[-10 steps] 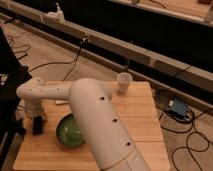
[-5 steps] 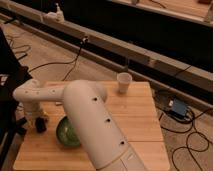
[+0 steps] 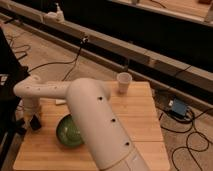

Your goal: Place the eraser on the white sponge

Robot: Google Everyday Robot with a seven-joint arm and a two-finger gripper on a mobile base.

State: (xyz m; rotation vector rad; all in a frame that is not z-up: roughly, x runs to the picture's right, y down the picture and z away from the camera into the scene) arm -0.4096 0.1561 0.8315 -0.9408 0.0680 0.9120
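Note:
My gripper [image 3: 33,120] hangs down from the white arm over the left end of the wooden table [image 3: 135,125], just left of the green bowl [image 3: 69,131]. A small dark block [image 3: 36,123] shows at its tip; I cannot tell whether this is the eraser or part of the gripper. A small pale flat piece [image 3: 60,102], which looks like the white sponge, peeks out from behind the forearm, right of and behind the gripper. The arm hides most of it.
A white paper cup [image 3: 123,82] stands at the table's back edge. The bulky white arm [image 3: 95,120] covers the table's middle. A blue box [image 3: 177,107] and cables lie on the floor to the right. A dark stand is at the left.
The arm's big link has shifted a little to the left. The gripper has stayed low over the left end of the table beside the green bowl.

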